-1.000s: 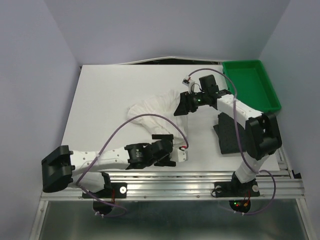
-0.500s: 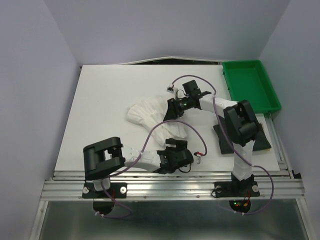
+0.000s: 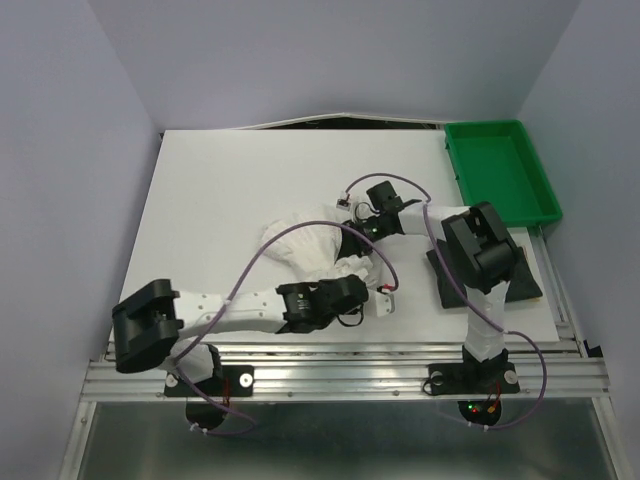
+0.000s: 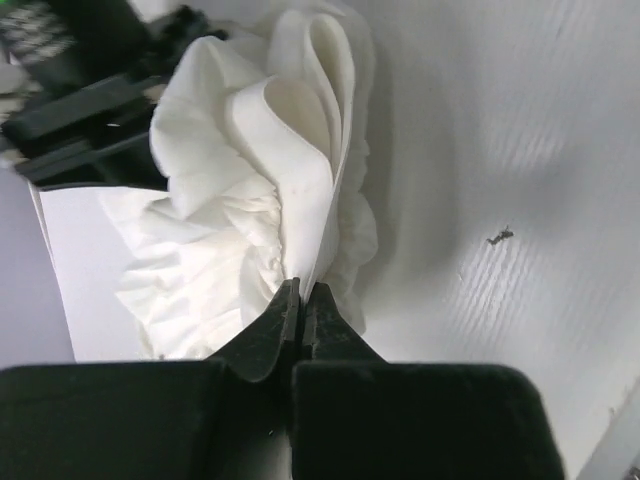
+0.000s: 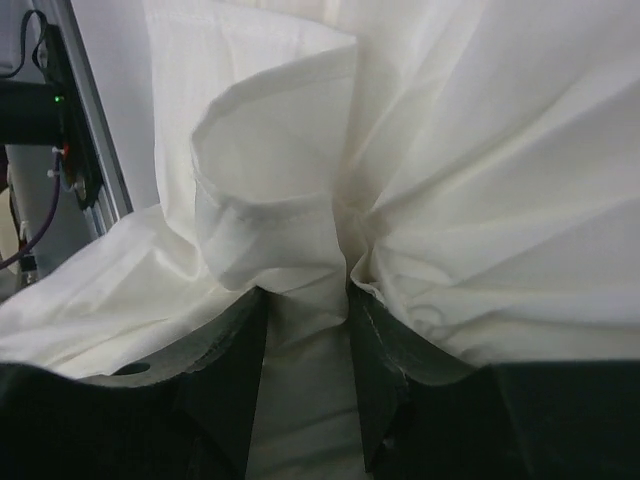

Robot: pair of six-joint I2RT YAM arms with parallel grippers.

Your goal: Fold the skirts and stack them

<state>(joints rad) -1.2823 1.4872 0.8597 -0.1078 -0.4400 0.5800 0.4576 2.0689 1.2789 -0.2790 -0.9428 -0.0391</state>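
The white crinkly skirt (image 3: 305, 243) lies bunched in the middle of the table. My left gripper (image 3: 352, 274) is at its near edge, and in the left wrist view the left gripper (image 4: 301, 292) is shut on a thin fold of the white skirt (image 4: 250, 170). My right gripper (image 3: 353, 238) presses into the skirt's right side. In the right wrist view the right gripper (image 5: 305, 295) stands part open, with a raised fold of the white skirt (image 5: 270, 200) between its fingers. The dark charcoal skirt (image 3: 448, 272) lies flat at the right, partly under the right arm.
A green plastic tray (image 3: 500, 172) stands at the far right corner. The table (image 3: 210, 190) has walls on its left and far sides. The metal rail (image 3: 350, 375) with both arm bases runs along the near edge.
My left gripper has gone from open to shut on the skirt's near edge. The right gripper has dropped nearer and leftward onto the skirt, its jaws narrowing. The skirt has bunched up.
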